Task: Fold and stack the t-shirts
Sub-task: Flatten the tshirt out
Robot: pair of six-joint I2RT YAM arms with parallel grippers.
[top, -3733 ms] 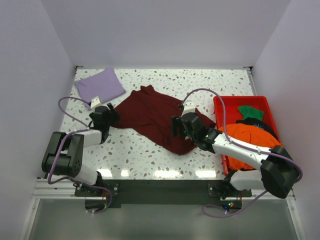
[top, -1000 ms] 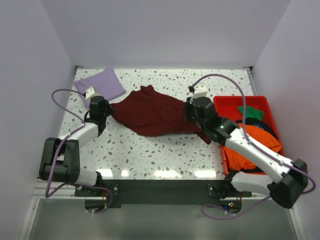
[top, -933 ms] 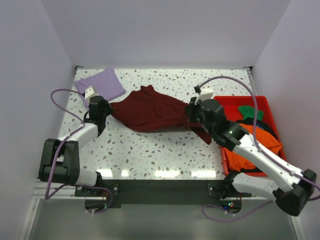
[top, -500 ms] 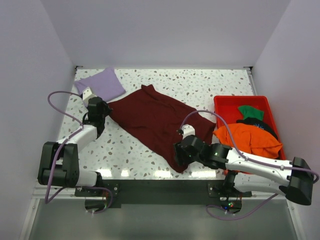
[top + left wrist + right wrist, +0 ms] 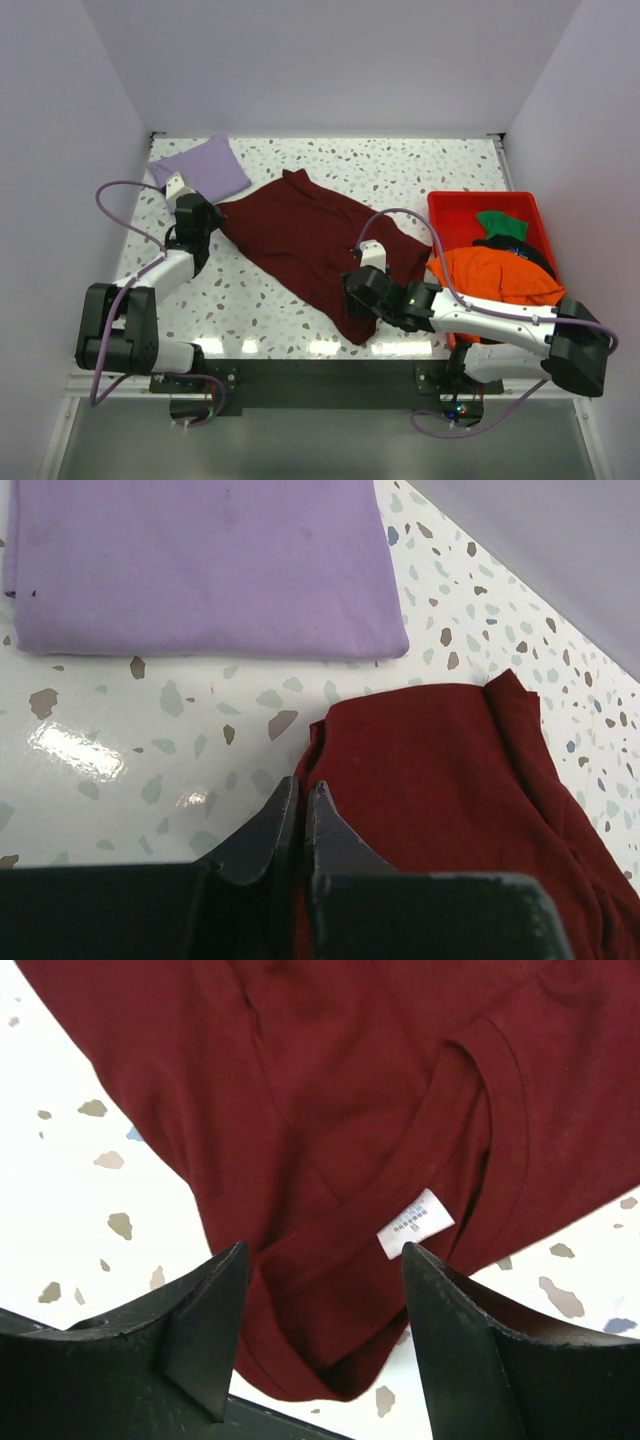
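Observation:
The dark maroon t-shirt (image 5: 305,235) lies spread flat, slanting from back left to the near middle of the table. My left gripper (image 5: 207,217) is shut on its left edge (image 5: 400,770), with cloth pinched between the dark fingers. My right gripper (image 5: 358,298) hangs open just over the shirt's near end. Its jaws stand wide either side of the collar and white tag (image 5: 415,1222) without touching the cloth. A folded lavender t-shirt (image 5: 200,168) rests at the back left, and it fills the top of the left wrist view (image 5: 200,565).
A red bin (image 5: 445,205) stands at the right. It holds an orange t-shirt (image 5: 495,275), a green one (image 5: 500,222) and a black one (image 5: 522,250). White walls close in the speckled table (image 5: 400,170) on three sides.
My right gripper carried the maroon shirt's end from beside the bin down toward the near edge, then opened and let it go. The shirt now lies spread. The left gripper closed and rose.

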